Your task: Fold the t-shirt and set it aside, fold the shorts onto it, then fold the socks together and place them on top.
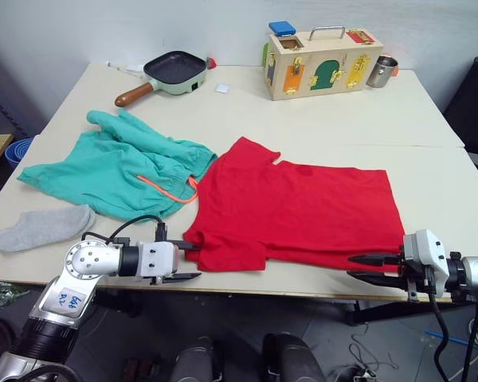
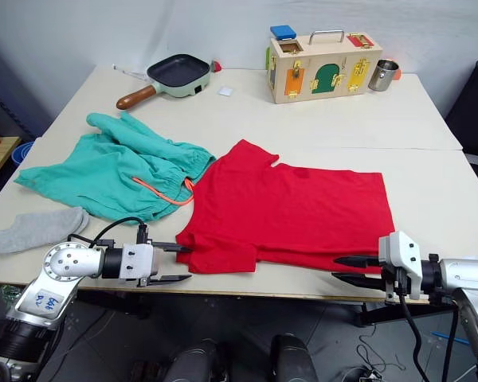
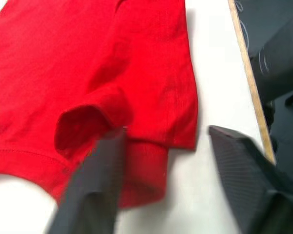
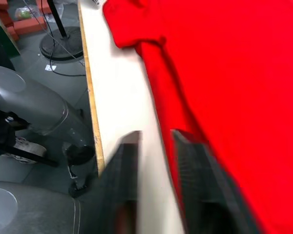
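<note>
No readable txt, brand or no. on the garments, pan, wooden box or cup. Only mark: small white sticker (image 1: 60, 300) w/ blue handwritten chars on the left arm, near left past the desk edge; chars too small to make out. Same sticker in right eye view, also unreadable.
</note>
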